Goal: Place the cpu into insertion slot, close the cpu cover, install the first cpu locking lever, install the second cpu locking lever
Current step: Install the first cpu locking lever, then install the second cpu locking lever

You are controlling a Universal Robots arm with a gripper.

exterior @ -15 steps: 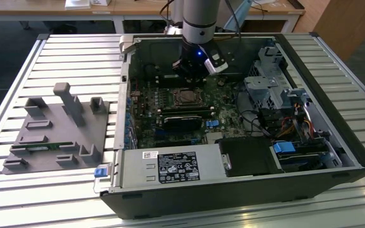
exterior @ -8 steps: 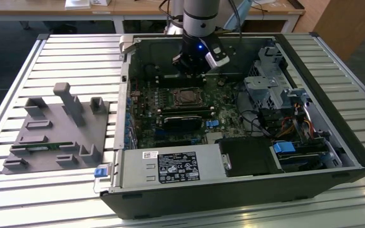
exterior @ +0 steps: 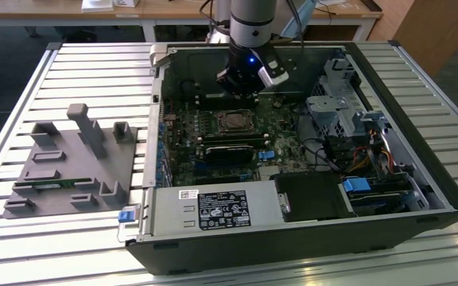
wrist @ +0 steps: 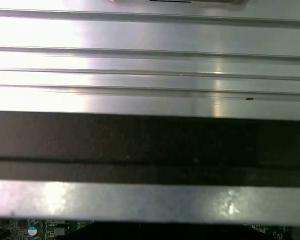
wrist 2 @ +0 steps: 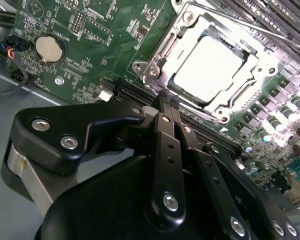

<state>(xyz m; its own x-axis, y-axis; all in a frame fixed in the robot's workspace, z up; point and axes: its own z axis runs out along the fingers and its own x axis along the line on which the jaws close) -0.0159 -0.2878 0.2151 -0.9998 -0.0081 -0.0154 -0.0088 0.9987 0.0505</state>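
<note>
The cpu (wrist 2: 207, 65) lies flat in the insertion slot (wrist 2: 142, 67) on the green board, its silver top glaring bright. The cpu cover (wrist 2: 217, 107) lies down around it as a silver frame, with the chip showing through its window. In the exterior view the cpu (exterior: 233, 121) sits mid-board, inside the open computer case. My gripper (exterior: 242, 98) hangs just behind the socket, slightly above the board. In the second wrist view the gripper (wrist 2: 168, 97) is shut with its black fingers pressed together. Nothing is between them, and the tips are close to the socket's near edge.
A black heatsink block (exterior: 231, 149) sits in front of the socket. The power supply (exterior: 213, 210) fills the case's near corner, and drive cages with cables (exterior: 348, 119) take up the exterior view's right. A grey fixture block (exterior: 70, 161) stands on the slatted table (exterior: 93, 65). A coin battery (wrist 2: 49, 47) is on the board.
</note>
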